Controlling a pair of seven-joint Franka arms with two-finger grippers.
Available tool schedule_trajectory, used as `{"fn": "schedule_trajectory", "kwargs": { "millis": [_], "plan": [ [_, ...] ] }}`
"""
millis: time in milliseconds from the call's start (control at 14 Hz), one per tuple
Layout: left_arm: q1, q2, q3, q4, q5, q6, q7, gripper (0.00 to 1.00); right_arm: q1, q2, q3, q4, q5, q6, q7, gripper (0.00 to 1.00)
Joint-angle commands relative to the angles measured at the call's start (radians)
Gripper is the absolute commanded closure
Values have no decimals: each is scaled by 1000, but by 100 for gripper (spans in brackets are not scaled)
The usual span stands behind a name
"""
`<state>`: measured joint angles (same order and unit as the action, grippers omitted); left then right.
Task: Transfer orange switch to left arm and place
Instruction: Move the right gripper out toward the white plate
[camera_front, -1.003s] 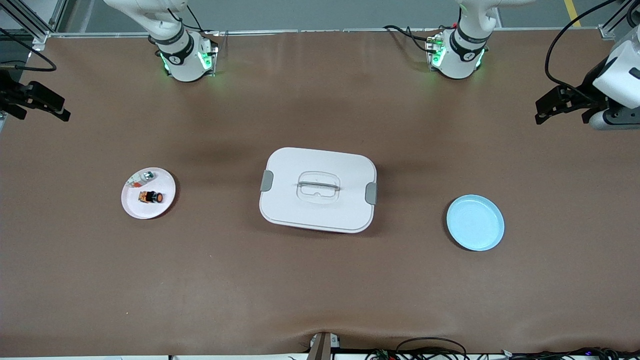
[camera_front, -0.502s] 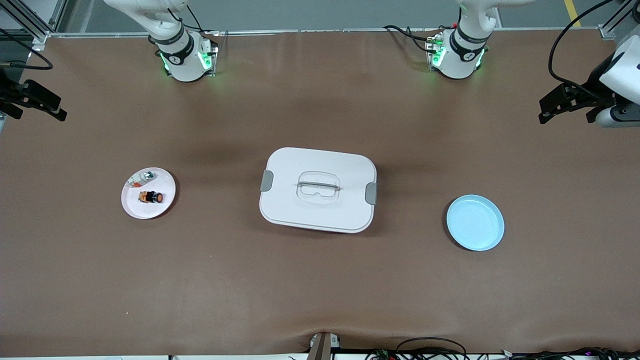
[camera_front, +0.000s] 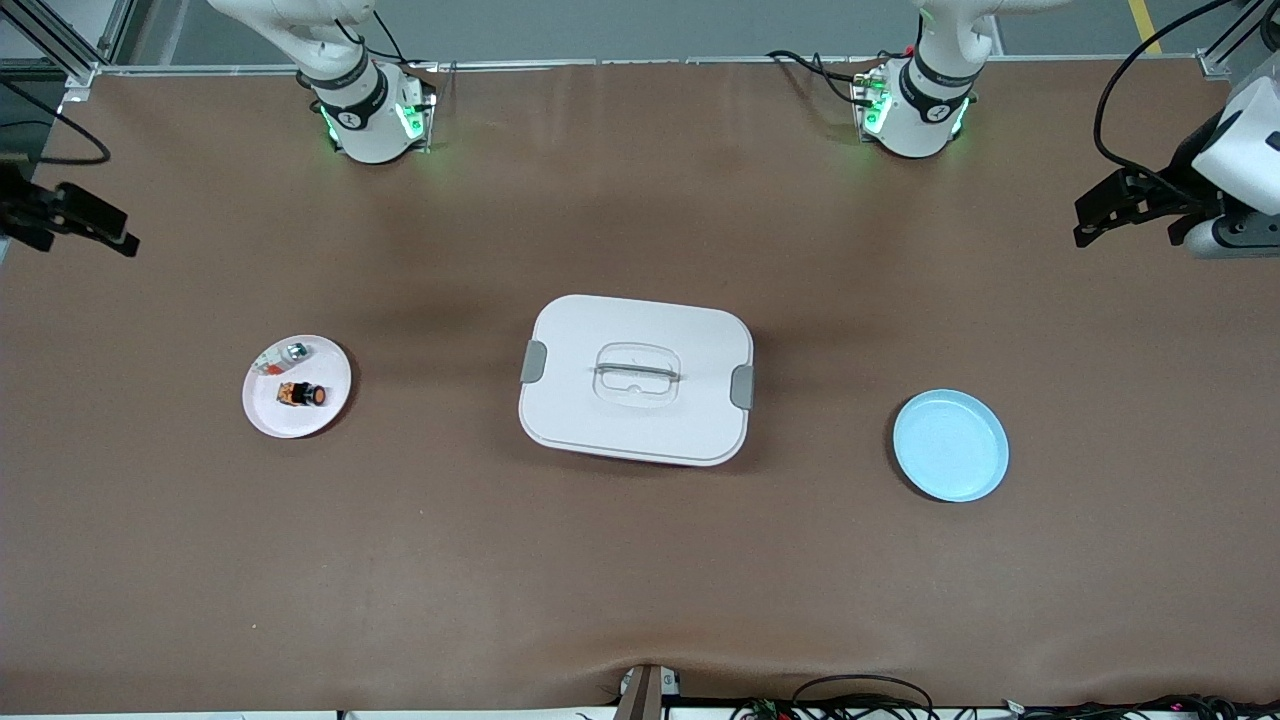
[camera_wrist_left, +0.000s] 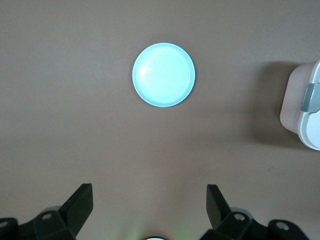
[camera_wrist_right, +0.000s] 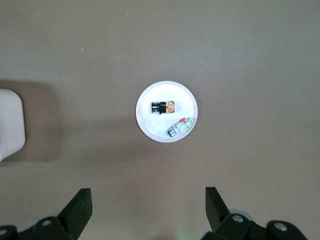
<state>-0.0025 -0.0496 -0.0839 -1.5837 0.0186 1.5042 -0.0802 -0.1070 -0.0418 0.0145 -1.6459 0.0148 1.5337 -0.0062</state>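
The orange switch (camera_front: 302, 395) lies on its side on a small white plate (camera_front: 325, 411) toward the right arm's end of the table; it also shows in the right wrist view (camera_wrist_right: 163, 106). The box (camera_front: 636, 379) stands at the table's middle; its edge shows in the left wrist view (camera_wrist_left: 310, 109) and in the right wrist view (camera_wrist_right: 11, 125). My right gripper (camera_front: 128, 241) is open and empty, high over the table's end, with the plate (camera_wrist_right: 150, 125) far below it. My left gripper (camera_front: 1082, 230) is open and empty, high over the other end.
A small silver-and-red item (camera_front: 288, 353) shares the white plate with the switch. A light blue plate (camera_front: 950, 445) lies bare toward the left arm's end, also in the left wrist view (camera_wrist_left: 163, 74). Brown table surface surrounds the box.
Both grippers have shifted only slightly at the table's ends. The switch, plates and box have not moved.
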Motion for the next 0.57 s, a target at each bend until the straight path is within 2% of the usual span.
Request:
{"fn": "schedule_trajectory", "kwargs": {
  "millis": [0, 72, 215, 502],
  "plan": [
    [-1, 8, -1, 16, -5, -18, 14, 0, -8, 65, 4, 41, 10, -6, 2, 0],
    [-2, 8, -1, 16, -5, -16, 13, 0, -8, 80, 4, 40, 10, -3, 3, 0],
    [-1, 11, -1, 16, -5, -15, 14, 0, -13, 184, 5, 72, 11, -7, 2, 0],
    [-1, 13, -1, 8, -5, -13, 14, 0, -10, 189, 4, 69, -33, -8, 6, 0]
  ]
}}
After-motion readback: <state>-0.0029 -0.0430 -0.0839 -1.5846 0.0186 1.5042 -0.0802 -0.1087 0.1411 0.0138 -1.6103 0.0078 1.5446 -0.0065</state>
